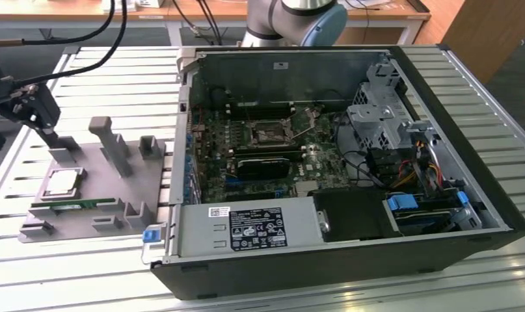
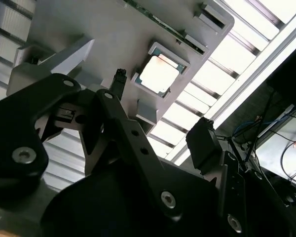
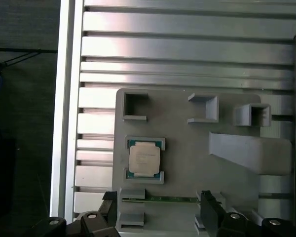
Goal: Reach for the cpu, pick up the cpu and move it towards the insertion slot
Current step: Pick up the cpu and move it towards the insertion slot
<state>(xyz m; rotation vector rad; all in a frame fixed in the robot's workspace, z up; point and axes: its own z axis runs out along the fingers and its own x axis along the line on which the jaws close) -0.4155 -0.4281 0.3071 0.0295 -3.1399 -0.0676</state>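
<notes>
End effector: the end effector (image 1: 45, 127) hangs over the grey holder plate (image 1: 114, 195) at the exterior view's left. Its fingers (image 3: 110, 210) are spread apart and hold nothing.
Cpu: the cpu (image 3: 144, 159) lies flat, silvery lid up, seated in a square recess of the plate. It sits just ahead of the spread fingers and is not touched by them.
Neighbours: a green memory stick (image 3: 160, 199) lies in its own groove just beside the cpu, between it and the fingertips. Upright grey posts stand nearby on the plate.
Insertion slot: the insertion slot (image 1: 269, 134) is a dark square in a silvery frame on the motherboard, inside the open computer case (image 1: 470, 149) and well apart from the cpu.
Worktop: the slatted metal worktop (image 1: 71, 273) carries both the plate and the case.
Handling: probably light, thin and stiff. The smooth metal lid looks slippery, and the underside and thin edges are likely fragile, so a gentle, level squeeze suits it.
Hold: the recess walls hug two opposite sides, so the two free edges look like the place for the pads, not the lid face.
Progress: reach under way — cpu not yet lifted.
</notes>
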